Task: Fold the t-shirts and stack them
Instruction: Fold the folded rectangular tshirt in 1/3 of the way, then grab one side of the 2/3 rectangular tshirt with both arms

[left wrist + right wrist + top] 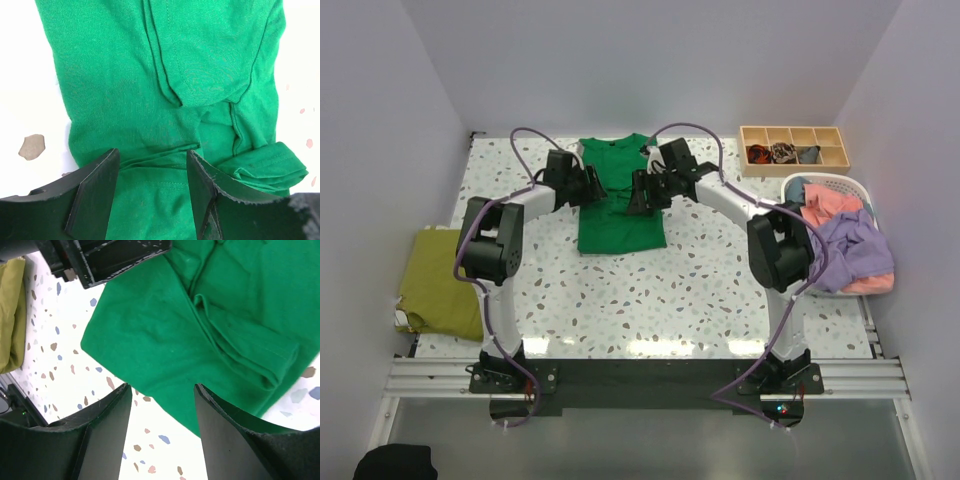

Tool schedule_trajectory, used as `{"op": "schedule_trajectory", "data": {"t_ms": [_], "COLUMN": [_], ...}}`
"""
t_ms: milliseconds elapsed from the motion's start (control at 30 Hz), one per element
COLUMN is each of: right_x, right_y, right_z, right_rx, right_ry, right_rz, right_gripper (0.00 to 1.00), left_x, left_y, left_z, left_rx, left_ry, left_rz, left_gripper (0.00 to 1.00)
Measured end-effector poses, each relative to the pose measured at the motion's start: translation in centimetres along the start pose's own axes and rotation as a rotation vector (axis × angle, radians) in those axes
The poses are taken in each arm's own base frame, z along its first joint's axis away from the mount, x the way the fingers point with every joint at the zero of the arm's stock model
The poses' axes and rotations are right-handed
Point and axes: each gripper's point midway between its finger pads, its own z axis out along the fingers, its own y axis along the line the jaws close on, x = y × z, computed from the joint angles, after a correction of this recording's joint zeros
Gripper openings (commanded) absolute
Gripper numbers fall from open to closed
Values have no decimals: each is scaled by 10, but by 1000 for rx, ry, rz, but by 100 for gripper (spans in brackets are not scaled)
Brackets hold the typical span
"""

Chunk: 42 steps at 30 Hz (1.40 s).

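The bright green t-shirt lies partly folded at the table's far middle, its sleeves tucked inward. My left gripper is open over the shirt's left side; in the left wrist view the jaws stand apart above a green hem fold. My right gripper is open over the shirt's right side; in the right wrist view the jaws straddle the green shirt's edge and bare table. An olive-yellow shirt lies folded at the left edge. Lavender and coral-pink shirts lie in the basket.
A white slatted basket stands at the right. A wooden divided tray with small dark fabric pieces stands at the back right. White walls close in left, back and right. The speckled table stretches toward the arm bases.
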Motion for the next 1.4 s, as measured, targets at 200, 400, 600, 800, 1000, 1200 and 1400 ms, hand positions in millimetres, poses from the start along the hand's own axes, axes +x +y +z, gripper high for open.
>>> {"op": "schedule_trajectory", "data": {"t_ms": [200, 400, 600, 800, 1000, 1200, 1400], "right_x": [2, 12, 23, 20, -4, -16, -37], "right_y": [3, -6, -16, -25, -51, -72, -85], "right_z": [2, 13, 22, 27, 47, 48, 41], "right_rx": [-4, 10, 28, 72, 166, 236, 304], "right_ry": [5, 40, 75, 68, 44, 27, -30], "right_rz": [0, 18, 36, 36, 37, 33, 2], "right_gripper": [57, 57, 57, 59, 60, 60, 60], "left_x": [1, -2, -10, -14, -2, 16, 22], "left_y": [1, -3, -8, -11, -7, 0, 1], "left_z": [-3, -11, -17, -22, -28, -33, -45], "left_rx": [-5, -1, 8, 14, 8, -4, -8], "left_ry": [-1, -14, -34, -46, -32, -4, -10], "left_rz": [0, 3, 8, 12, 8, 1, 1], "left_gripper": [61, 61, 60, 60, 60, 60, 61]}}
